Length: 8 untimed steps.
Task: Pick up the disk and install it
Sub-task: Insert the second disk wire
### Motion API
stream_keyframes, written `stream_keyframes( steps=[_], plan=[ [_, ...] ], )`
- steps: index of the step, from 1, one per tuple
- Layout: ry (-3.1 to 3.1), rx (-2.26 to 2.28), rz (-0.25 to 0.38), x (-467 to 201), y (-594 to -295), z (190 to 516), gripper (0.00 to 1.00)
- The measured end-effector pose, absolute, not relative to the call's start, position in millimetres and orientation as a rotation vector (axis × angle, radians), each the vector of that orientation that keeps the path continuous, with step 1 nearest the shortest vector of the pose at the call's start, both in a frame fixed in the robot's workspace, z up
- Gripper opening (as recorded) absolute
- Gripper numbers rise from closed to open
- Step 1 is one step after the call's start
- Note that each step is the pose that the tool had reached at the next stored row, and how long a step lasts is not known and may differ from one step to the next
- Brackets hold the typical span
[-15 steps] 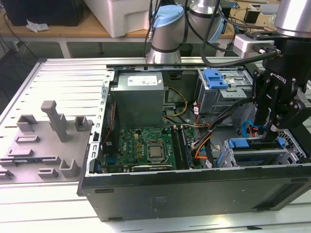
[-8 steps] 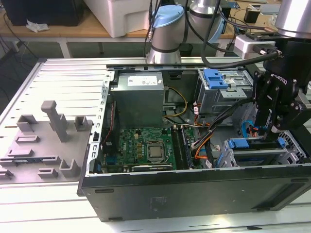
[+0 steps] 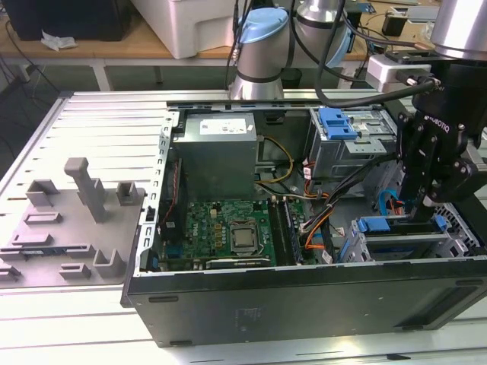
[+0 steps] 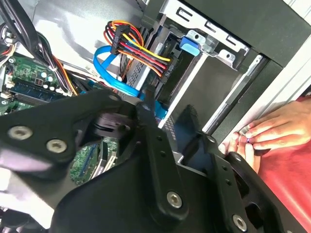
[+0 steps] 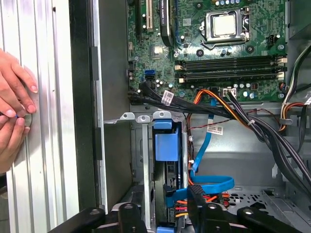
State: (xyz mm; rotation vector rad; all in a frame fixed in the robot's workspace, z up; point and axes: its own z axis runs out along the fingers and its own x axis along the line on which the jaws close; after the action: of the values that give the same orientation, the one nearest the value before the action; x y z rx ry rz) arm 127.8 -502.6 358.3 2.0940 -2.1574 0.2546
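disk (image 5: 168,145) is sitting down in the lower drive bay, nearly installed i'm judging; gripper (image 3: 430,199) is hovering right over it, and i'm not telling whether it's gripping.

Probably lab: slotted aluminium worktable (image 3: 106,122)

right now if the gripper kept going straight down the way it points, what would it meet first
Most likely the disk standing in its bay in the drive cage: the gripper hangs directly over that bay, pointing down into the case. Depth is unclear, so the blue cable beside it could come first.
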Motion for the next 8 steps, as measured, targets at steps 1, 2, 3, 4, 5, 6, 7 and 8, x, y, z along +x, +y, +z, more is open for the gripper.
stream_keyframes(
  steps=[1,2,3,4,5,6,7,8],
  plan=[
    [-2.158,2.094,0.255,127.8,-502.6,358.3,0.40],
    [-2.158,2.093,0.254,127.7,-502.6,358.3,0.33],
    [-2.158,2.093,0.254,127.8,-502.6,358.3,0.33],
    [-2.159,2.092,0.254,127.8,-502.6,358.3,0.33],
    [-2.159,2.092,0.254,127.8,-502.6,358.3,0.33],
    [-2.160,2.092,0.254,127.8,-502.6,358.3,0.33],
    [-2.160,2.091,0.254,127.8,-502.6,358.4,0.33],
    [-2.160,2.091,0.254,127.8,-502.6,358.4,0.33]
  ],
)
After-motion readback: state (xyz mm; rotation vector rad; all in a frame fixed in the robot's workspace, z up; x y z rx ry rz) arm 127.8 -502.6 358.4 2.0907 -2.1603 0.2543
